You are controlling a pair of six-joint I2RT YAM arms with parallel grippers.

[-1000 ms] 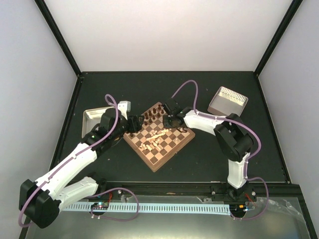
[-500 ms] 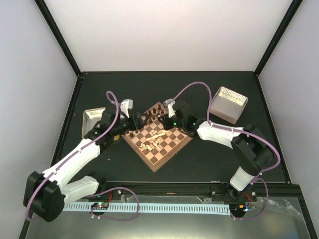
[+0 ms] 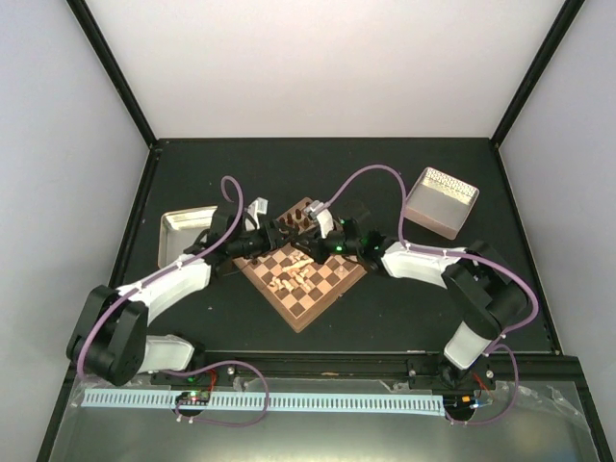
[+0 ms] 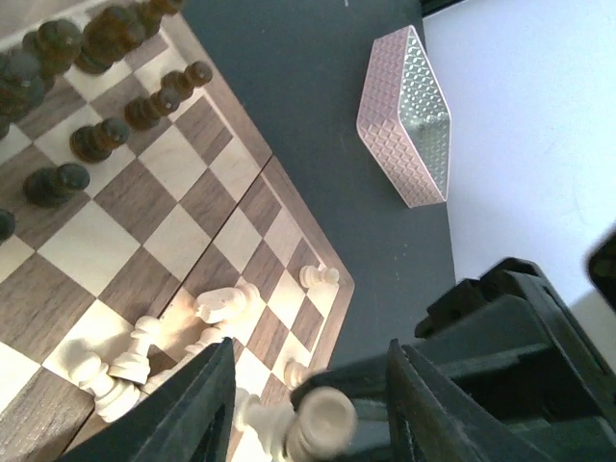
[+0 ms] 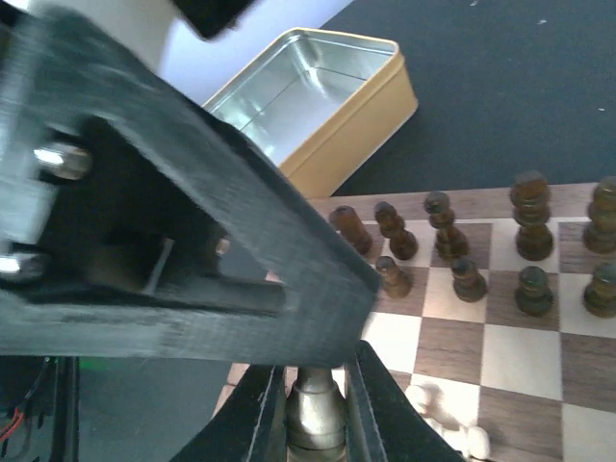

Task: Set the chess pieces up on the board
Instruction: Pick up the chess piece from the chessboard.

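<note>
- R gripper (image 5: 313, 428) clamped on pale piece (image 5: 313, 409), held above board (image 5: 448, 342), prob for handover.
- L gripper (image 4: 310, 371) part-open, straddling same piece, no contact seen.

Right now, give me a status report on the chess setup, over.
Right claw shut on a pale piece over the board. Left claw open, jaws flanking the piece. Loose pale pieces heaped mid-board, some toppled.
</note>
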